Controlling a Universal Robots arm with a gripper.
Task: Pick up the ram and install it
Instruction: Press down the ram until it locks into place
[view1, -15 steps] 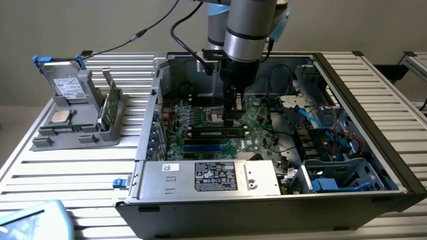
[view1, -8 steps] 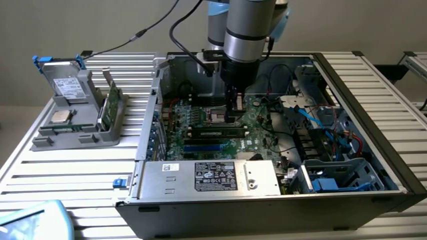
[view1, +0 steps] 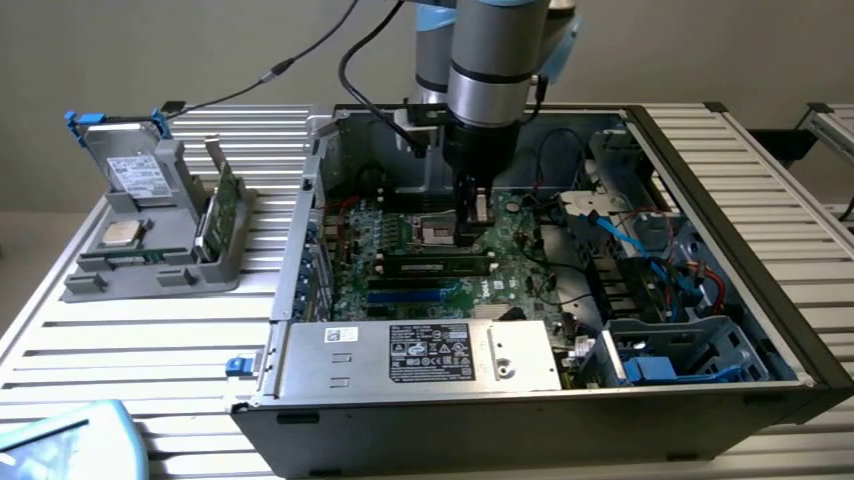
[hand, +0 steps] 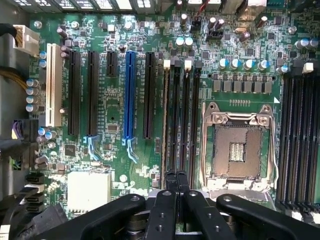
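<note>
In the exterior view you are looking at the gripper (view1: 467, 240) reaching down into the open computer case (view1: 787, 330), over the middle of the motherboard (view1: 400, 240). Its fingers (hand: 170, 200) are pressing together, closed, and you are seeing nothing clamped between them in the wrist view. The ram (view1: 430, 265) is lying lengthwise in a black slot, with the gripper's tip just at its 1 o'clock end; whether they are touching you cannot tell. The empty processor socket (hand: 239, 145) is sitting at the ram's 12 o'clock. A grey parts holder (view1: 154, 230) is standing on the table at the case's 9 o'clock.
</note>
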